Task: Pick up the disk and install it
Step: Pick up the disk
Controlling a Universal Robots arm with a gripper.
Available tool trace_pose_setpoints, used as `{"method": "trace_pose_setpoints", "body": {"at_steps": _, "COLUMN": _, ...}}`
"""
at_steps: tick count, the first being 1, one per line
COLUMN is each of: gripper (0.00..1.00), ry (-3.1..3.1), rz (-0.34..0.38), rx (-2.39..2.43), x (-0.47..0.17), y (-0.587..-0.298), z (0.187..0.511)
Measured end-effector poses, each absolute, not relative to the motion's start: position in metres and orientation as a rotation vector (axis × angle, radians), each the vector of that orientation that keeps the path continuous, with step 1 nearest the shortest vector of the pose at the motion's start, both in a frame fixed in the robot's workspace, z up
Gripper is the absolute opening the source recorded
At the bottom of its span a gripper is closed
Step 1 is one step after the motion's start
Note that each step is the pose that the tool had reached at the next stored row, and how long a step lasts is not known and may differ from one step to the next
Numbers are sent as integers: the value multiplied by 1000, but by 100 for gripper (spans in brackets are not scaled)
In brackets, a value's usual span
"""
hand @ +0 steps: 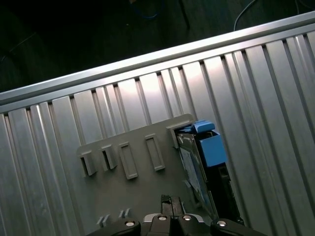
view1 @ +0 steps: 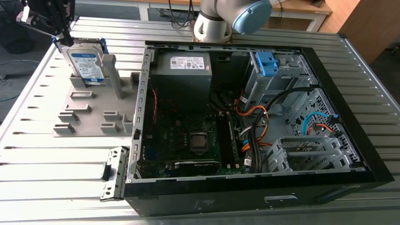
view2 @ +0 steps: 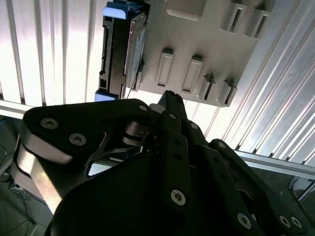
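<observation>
silver disk point(view1: 86, 63) stands upright in a grey holder point(view1: 87, 117) beside the open case point(view1: 250, 193), not yet picked up or installed; gripper point(view1: 63, 33) hovers just above, fingers closed and empty.

Even daylight, glaring tabletop point(view2: 49, 59) (backlit)

On table point(view1: 37, 159): disk point(view1: 86, 63) upright in stand point(view1: 93, 115), at exterior view's left of computer case point(view1: 250, 117). Just over disk's top edge, gripper point(view1: 61, 33). Behind computer case, arm base point(view1: 212, 26).
</observation>
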State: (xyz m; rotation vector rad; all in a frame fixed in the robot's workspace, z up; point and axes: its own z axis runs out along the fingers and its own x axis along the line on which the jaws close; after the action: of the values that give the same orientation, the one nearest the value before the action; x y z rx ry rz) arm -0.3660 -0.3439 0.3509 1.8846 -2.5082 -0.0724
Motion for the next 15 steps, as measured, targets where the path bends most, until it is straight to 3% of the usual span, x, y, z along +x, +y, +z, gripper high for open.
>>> {"method": "trace_pose_setpoints", "body": {"at_steps": 15, "gripper": 11, "ry": -2485, "rz": -72, "rx": 1914, "x": -366, "y": -344, "z": 351}}
